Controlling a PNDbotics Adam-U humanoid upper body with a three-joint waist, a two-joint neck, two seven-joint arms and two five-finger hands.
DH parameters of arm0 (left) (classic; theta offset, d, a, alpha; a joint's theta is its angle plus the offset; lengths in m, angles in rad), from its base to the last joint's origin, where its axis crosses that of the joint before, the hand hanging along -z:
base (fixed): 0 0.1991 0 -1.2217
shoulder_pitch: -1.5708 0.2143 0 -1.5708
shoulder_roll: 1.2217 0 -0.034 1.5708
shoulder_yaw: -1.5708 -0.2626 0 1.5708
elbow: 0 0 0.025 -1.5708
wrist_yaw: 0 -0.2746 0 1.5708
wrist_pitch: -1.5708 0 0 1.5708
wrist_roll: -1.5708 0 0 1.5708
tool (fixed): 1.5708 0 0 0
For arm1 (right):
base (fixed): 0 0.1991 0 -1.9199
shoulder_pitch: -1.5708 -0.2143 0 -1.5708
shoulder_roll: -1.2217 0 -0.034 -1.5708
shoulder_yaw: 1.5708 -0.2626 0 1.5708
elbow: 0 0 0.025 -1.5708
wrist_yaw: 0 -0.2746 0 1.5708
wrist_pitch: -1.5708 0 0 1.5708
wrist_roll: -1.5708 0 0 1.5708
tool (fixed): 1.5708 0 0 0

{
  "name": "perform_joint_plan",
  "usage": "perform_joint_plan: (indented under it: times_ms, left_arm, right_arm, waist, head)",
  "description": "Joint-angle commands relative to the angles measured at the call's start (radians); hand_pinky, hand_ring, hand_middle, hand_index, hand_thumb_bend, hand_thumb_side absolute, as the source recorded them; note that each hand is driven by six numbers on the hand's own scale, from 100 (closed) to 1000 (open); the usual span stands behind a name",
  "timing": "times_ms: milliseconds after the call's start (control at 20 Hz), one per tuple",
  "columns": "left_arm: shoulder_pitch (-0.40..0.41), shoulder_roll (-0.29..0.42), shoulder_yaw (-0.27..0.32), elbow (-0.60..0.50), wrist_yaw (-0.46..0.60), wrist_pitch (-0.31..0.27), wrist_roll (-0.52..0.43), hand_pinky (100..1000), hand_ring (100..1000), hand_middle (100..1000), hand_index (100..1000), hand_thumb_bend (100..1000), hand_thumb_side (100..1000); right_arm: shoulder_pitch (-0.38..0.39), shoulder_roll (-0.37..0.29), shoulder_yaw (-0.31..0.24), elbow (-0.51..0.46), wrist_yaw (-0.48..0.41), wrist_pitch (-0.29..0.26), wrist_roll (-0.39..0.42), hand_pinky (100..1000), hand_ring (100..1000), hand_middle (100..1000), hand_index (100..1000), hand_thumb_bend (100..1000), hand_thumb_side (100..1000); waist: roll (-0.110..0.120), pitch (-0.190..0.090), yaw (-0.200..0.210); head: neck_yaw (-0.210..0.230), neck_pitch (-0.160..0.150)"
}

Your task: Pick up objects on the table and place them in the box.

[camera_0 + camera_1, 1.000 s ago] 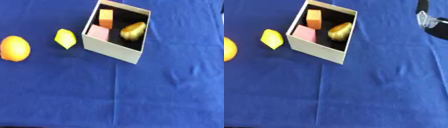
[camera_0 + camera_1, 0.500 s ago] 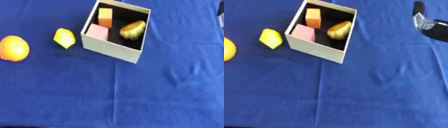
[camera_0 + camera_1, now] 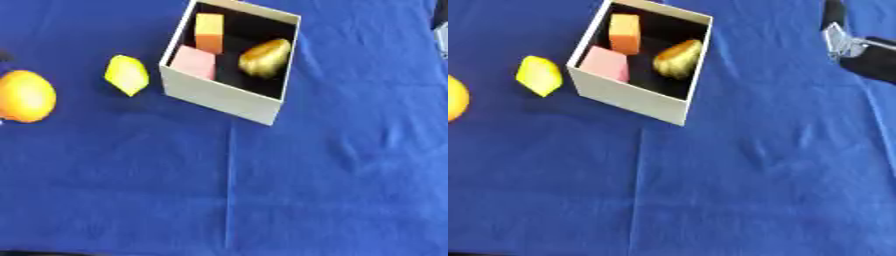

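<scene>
Cloth, card and a few smooth skins on my feed

I see the desk (image 3: 332, 190) under a matt blue cloth with soft creases and one straight fold line. The box (image 3: 223, 97) looks like plain matt card, pale outside, dark inside. In it, the orange block (image 3: 208, 32) and pink block (image 3: 194, 61) look dull and foam-like, while the golden pear-shaped piece (image 3: 264, 57) has a metallic sheen. The yellow faceted piece (image 3: 128, 75) looks smooth, the orange fruit (image 3: 26, 96) faintly glossy. My right hand (image 3: 846, 42) shows silvery metal against matt black.
</scene>
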Motion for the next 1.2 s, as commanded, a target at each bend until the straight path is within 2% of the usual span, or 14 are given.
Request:
perform_joint_plan:
  times_ms: [50,200,250,300,450,550,650,900,1200]
  left_arm:
    - [-0.039,-0.015,0.004,0.030,-0.007,0.001,-0.005,874,848,824,918,424,107]
    - [-0.065,-0.046,0.001,0.055,-0.013,0.009,-0.008,858,830,805,896,381,100]
    - [-0.073,-0.054,-0.001,0.063,-0.019,0.011,-0.010,844,814,781,859,355,100]
    - [-0.078,-0.059,-0.002,0.067,-0.028,0.013,-0.010,806,764,710,781,296,100]
    - [-0.080,-0.061,0.004,0.037,-0.057,0.015,0.017,718,636,573,650,168,100]
    - [-0.070,-0.051,0.011,-0.022,-0.065,0.008,0.043,690,610,548,605,167,100]
    - [-0.060,-0.036,0.018,-0.105,-0.064,-0.003,0.059,688,603,539,594,165,100]
    - [-0.079,-0.021,0.030,-0.279,-0.027,-0.004,0.084,682,596,534,588,181,100]
    - [-0.172,-0.069,0.013,-0.334,-0.004,0.004,0.077,681,596,535,591,168,100]
  right_arm:
    - [-0.009,-0.018,-0.006,-0.015,-0.011,0.004,0.008,915,834,787,860,100,269]
    - [-0.007,-0.015,0.000,-0.015,-0.016,0.011,0.015,916,832,785,860,100,298]
    - [-0.007,-0.014,0.002,-0.015,-0.018,0.013,0.017,916,832,785,861,100,302]
    - [-0.008,-0.013,0.003,-0.015,-0.019,0.014,0.019,916,831,784,861,100,305]
    - [-0.007,-0.013,0.002,-0.015,-0.022,0.014,0.019,916,830,783,862,100,306]
    - [-0.004,-0.012,0.000,-0.015,-0.023,0.015,0.016,917,829,783,861,100,319]
    - [0.001,-0.009,-0.002,-0.015,-0.025,0.017,0.014,917,829,782,860,100,343]
    - [0.002,-0.009,-0.007,-0.015,-0.033,0.017,0.010,917,827,778,858,100,317]
    - [0.000,-0.007,-0.012,-0.015,-0.044,0.012,0.012,917,826,777,857,100,311]
  waist:
    - [0.003,-0.019,-0.002]
    - [0.003,-0.019,-0.002]
    - [0.003,-0.019,-0.002]
    - [0.003,-0.019,-0.002]
    - [0.003,-0.018,-0.003]
    - [0.003,-0.018,-0.002]
    - [0.003,-0.019,0.000]
    - [0.004,-0.028,0.006]
    - [0.003,-0.041,0.000]
  head:
    - [0.000,0.000]
    - [0.001,-0.001]
    - [0.002,0.000]
    - [0.002,0.000]
    - [0.001,0.002]
    - [-0.001,0.003]
    - [-0.005,0.006]
    - [-0.024,0.014]
    - [-0.050,0.013]
